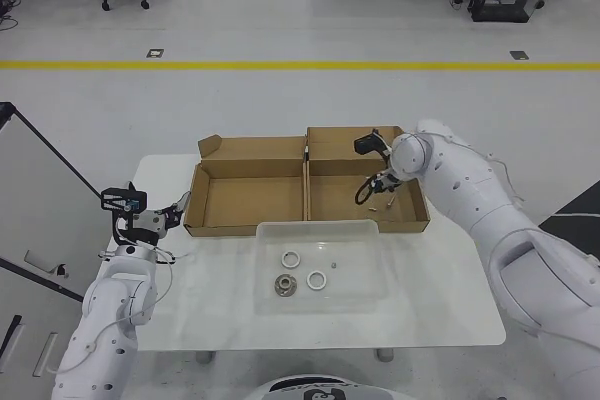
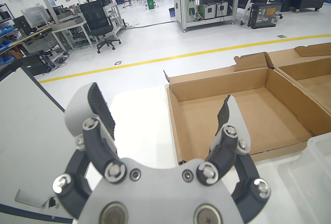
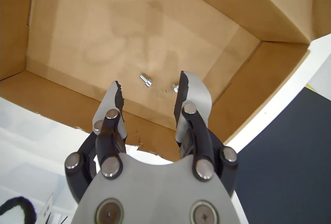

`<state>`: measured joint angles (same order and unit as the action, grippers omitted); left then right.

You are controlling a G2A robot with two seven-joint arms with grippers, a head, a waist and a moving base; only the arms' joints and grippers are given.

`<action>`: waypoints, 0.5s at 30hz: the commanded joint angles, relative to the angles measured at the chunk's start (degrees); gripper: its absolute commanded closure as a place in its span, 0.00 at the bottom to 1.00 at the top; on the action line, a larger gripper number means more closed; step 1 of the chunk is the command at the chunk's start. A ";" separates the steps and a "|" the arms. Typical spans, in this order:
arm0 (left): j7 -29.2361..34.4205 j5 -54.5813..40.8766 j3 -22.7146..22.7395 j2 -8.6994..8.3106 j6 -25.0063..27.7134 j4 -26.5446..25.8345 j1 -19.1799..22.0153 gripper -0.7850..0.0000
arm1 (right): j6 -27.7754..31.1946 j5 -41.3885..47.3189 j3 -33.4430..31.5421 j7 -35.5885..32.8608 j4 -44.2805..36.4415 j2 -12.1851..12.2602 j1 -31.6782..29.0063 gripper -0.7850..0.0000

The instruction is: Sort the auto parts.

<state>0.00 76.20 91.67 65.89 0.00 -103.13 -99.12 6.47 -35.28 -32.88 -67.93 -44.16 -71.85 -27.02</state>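
Four parts lie loose in the clear tray [image 1: 355, 295] at the middle of the white bench [image 1: 430, 290]: a white ring [image 1: 291, 259], a second white ring [image 1: 318, 280] at 4 o'clock of it, a metal flanged piece [image 1: 284, 287] at 6 o'clock of the first, and a small grey metal bit at 3 o'clock of the first. Beyond the tray, at 12 o'clock, two open cardboard boxes sit side by side. The right end effector [image 3: 149, 81] hangs inside the right-hand box [image 1: 335, 195], fingers apart and holding nothing, just above two short metal pins [image 3: 145, 80] resting on the box floor. The left end effector [image 2: 160, 95], also spread and empty, waits at 9 o'clock of the bare left-hand box [image 1: 245, 195]. The pins look delivered, so fetching from the tray is probably next. To do it well, the arm should rise straight over the box's near wall before crossing, come down vertically on one ring, pinch across its rim, and keep rings apart from metal pieces.
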 commanded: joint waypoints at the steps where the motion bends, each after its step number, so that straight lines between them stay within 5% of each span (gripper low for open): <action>1: 0.00 0.00 0.00 0.00 0.00 0.00 0.00 0.00 | 0.49 -0.01 -1.13 -0.84 -1.96 0.58 0.25 0.00; 15: 0.00 0.00 0.00 0.00 0.00 0.00 0.00 0.00 | 1.94 1.47 -14.50 -17.61 -32.92 8.06 -7.25 0.00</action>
<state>0.00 76.20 91.67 65.89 0.00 -103.13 -99.12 8.30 -33.86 -46.24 -83.92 -73.86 -64.35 -33.25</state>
